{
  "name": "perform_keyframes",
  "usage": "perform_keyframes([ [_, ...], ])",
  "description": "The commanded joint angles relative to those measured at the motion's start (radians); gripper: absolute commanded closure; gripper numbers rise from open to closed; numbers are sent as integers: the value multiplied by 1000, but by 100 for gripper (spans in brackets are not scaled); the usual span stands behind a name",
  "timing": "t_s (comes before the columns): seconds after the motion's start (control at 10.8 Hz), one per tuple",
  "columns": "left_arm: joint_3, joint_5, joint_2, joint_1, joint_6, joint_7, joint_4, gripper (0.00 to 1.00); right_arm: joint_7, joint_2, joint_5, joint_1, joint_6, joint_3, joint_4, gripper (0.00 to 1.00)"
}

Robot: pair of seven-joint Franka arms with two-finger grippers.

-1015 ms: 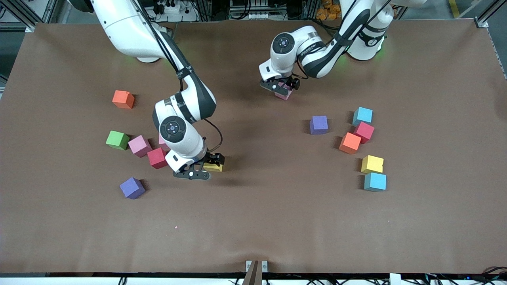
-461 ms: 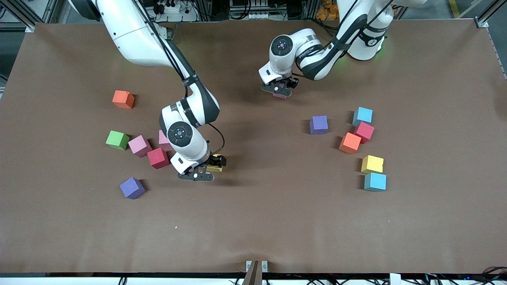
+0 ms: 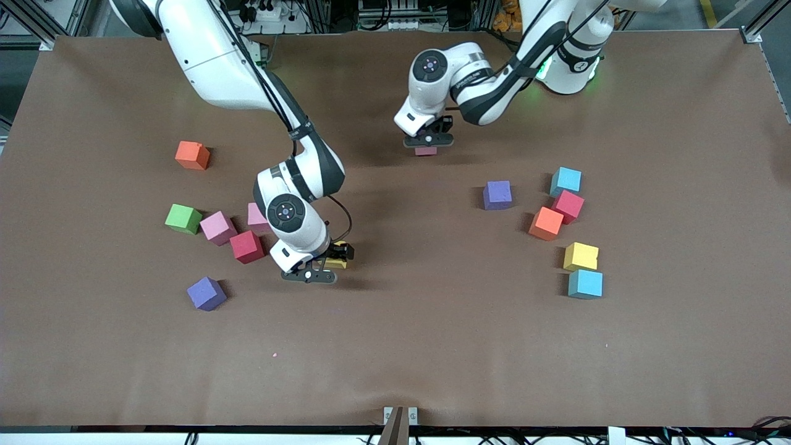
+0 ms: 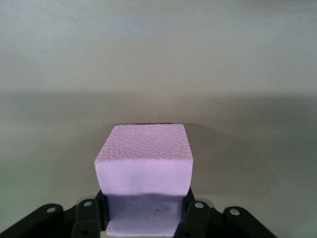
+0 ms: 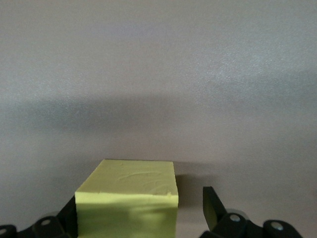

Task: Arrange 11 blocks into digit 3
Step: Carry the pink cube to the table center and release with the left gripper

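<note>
Gripping pink block (image 4: pixel 143 171), left end effector (image 3: pixel 426 143); right end effector (image 3: pixel 321 267) apart beside yellow block (image 5: pixel 130 198).

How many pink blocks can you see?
3: one held in the left gripper, pink block; two near the green cube, one pink beside it, another partly hidden by the right arm.
</note>
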Motion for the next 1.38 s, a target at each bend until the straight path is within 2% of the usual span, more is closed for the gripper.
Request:
perform_keyframes([
  [0.0,8,31,80,-55,-3,-57,76,92,8,3,-11,11,12,-9,-7,0],
  [0.09,28,42,84,-89,-3,-65,84,91,8,5,-9,11,14,-8,-5,4],
  [0.18,49,56,93,-120,-3,-65,99,88,11,5,-6,11,17,-8,-5,12],
  [0.37,84,71,112,-155,-3,-65,122,86,16,6,-1,10,15,-8,-5,41],
  [0.46,89,86,118,-157,-3,-65,127,83,11,5,-1,4,8,-8,-2,60],
  [0.55,89,90,121,-157,-3,-65,130,77,3,-1,-1,-3,6,-8,1,61],
  [0.65,89,90,123,-157,-3,-65,136,58,-12,-9,-4,-12,-5,-9,2,61],
  [0.74,89,90,123,-157,-3,-65,138,1,-39,-29,-5,-29,-44,-11,2,61],
  [1.01,91,91,92,-143,-10,-77,138,0,-171,-78,-9,-87,-103,-15,16,60],
  [1.29,88,93,-10,-90,-79,-94,150,0,-303,-141,-9,-147,-184,-14,15,60],
])
